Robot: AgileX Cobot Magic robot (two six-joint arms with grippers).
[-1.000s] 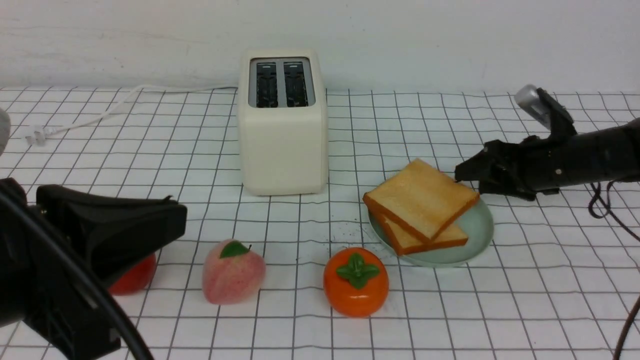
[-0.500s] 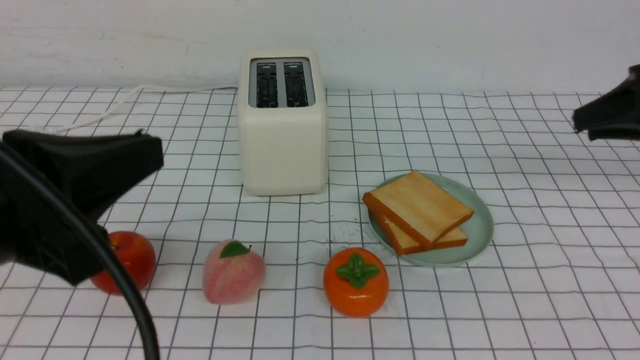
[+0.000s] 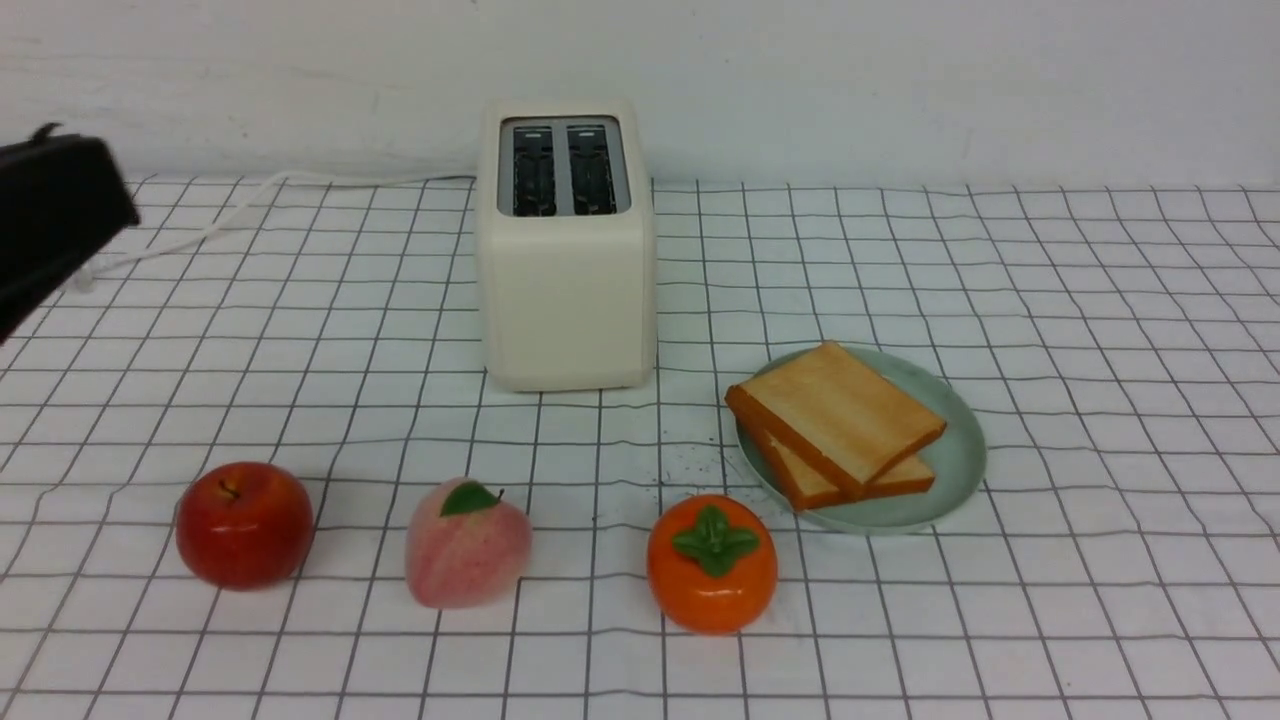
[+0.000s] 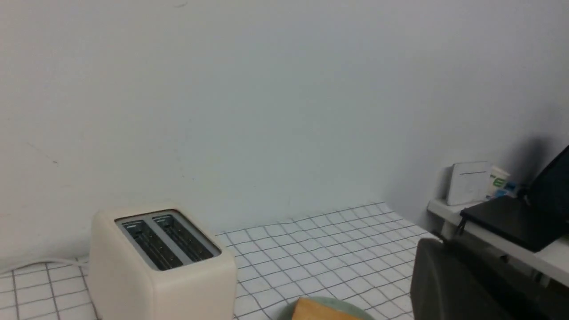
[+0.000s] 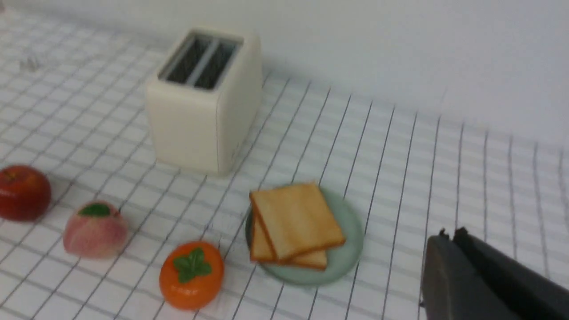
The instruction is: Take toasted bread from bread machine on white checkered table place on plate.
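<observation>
Two slices of toasted bread [image 3: 840, 412] lie stacked on the pale green plate [image 3: 958, 462], right of the bread machine [image 3: 565, 250] on the white checkered table [image 3: 1100, 330]. Both dark slots of the bread machine are empty. My left gripper [image 3: 55, 210] is a black block at the far left edge, raised and shut, holding nothing. In the left wrist view the left gripper [image 4: 433, 251] looks over the bread machine [image 4: 160, 262]. My right gripper [image 5: 450, 233] is out of the front view; its wrist view shows it shut and empty, apart from the bread [image 5: 295, 220] and plate [image 5: 351, 233].
A red apple [image 3: 243, 523], a peach [image 3: 466, 543] and an orange persimmon [image 3: 712, 563] stand in a row near the front. The toaster's white cord [image 3: 250, 200] runs off to the back left. A side shelf [image 4: 551, 258] with a dark laptop lies beyond the table's right end.
My right gripper let the top slice settle on the plate, shut, and drew away out of the front view to the right. The left arm rose and pulled back to the left edge.
</observation>
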